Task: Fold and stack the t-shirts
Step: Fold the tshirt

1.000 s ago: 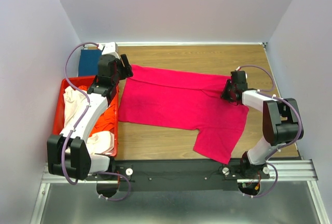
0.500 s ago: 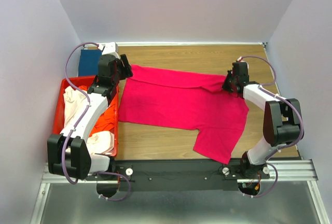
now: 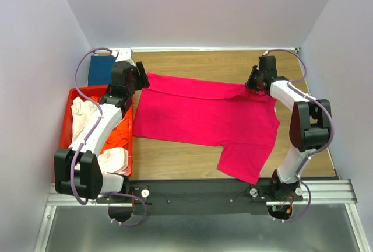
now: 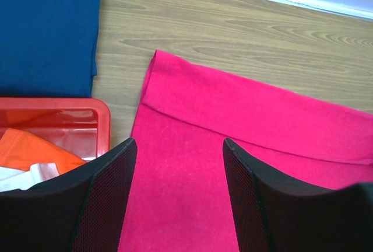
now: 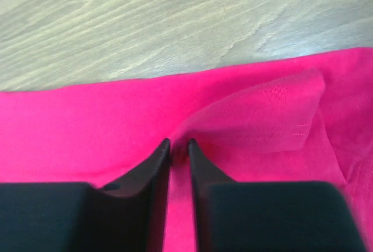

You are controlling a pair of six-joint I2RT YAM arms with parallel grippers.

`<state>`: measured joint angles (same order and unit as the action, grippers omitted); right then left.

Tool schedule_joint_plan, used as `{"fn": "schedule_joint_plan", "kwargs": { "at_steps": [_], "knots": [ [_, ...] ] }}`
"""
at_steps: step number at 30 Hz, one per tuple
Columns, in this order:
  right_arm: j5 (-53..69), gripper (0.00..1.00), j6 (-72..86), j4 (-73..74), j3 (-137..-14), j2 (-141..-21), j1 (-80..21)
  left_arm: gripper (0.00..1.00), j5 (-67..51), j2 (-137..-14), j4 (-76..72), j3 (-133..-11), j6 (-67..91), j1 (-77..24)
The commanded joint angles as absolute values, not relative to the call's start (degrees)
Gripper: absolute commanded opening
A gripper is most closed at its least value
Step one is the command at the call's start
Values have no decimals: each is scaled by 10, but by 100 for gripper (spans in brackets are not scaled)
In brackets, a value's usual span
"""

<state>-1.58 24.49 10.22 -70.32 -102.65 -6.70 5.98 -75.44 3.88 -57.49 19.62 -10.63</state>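
Note:
The magenta-pink t-shirt lies spread across the table, one sleeve hanging toward the near edge. My right gripper is shut on a pinch of its far right edge; the right wrist view shows cloth bunched between the nearly closed fingers. My left gripper is open and empty high above the shirt's far left corner, its fingers apart. A dark blue t-shirt lies folded at the far left. Orange and cream-white shirts lie in the crate.
A red plastic crate stands along the table's left side, under my left arm. Its rim shows in the left wrist view beside the blue cloth. White walls close the table at the back and sides.
My right gripper has moved toward the back of the table, dragging the shirt's right edge with it. My left arm has stayed put.

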Motion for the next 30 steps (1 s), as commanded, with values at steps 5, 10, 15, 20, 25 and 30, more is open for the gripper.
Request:
{"fn": "schedule_joint_plan", "kwargs": {
  "at_steps": [5,10,15,20,25,30],
  "knots": [
    [-4,46,236,131,-737,-1047,-70,68,56,-769,38,-585,188,-109],
    [22,50,249,126,-710,-1006,-62,68,50,-773,40,-586,190,-108],
    [78,50,293,83,-660,-995,-22,69,47,-773,41,-586,191,-109],
    [142,49,315,28,-625,-1006,-3,68,44,-773,41,-586,191,-108],
    [176,49,319,-17,-597,-1020,11,68,43,-776,43,-587,188,-109],
    [187,49,323,-46,-576,-1042,17,68,46,-777,45,-588,187,-110]
  ]
}}
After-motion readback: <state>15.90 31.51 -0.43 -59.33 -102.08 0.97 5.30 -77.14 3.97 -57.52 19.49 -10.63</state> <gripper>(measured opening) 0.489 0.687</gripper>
